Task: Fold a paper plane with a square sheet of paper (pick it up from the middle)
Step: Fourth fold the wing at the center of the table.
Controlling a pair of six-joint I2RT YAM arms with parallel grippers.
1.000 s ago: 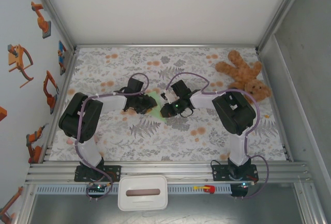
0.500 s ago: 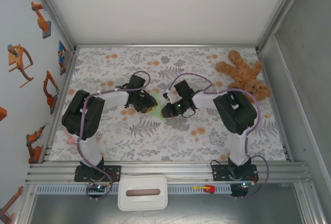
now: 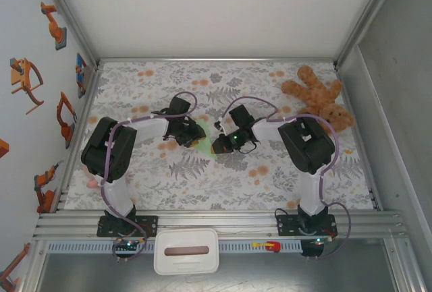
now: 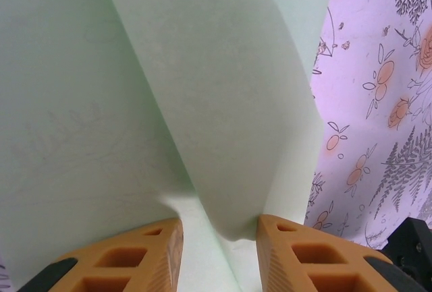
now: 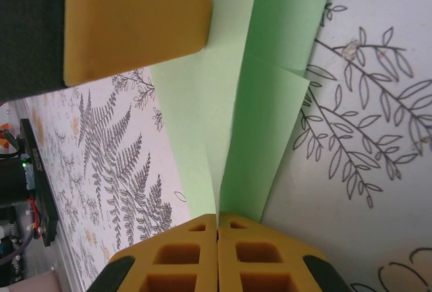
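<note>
The square sheet of paper (image 3: 204,145), pale mint green and partly folded, lies on the flowered table between my two grippers. In the left wrist view a raised fold of the paper (image 4: 229,103) stands between the orange fingers of my left gripper (image 4: 219,228), whose jaws are apart; the fold touches the right finger (image 4: 297,251). My right gripper (image 5: 217,216) is shut on the central crease of the paper (image 5: 256,117), which fans out from its fingertips. A finger of the left gripper (image 5: 135,22) rests on the paper's far part. From above, the left gripper (image 3: 191,132) and right gripper (image 3: 217,148) sit close together.
A brown teddy bear (image 3: 320,98) lies at the back right of the table. A white container (image 3: 186,251) sits on the rail in front of the arm bases. Walls close in the table on the left, back and right.
The left arm has hardly moved, so about as much green paper as before shows between the grippers. The right gripper has stayed almost in place.
</note>
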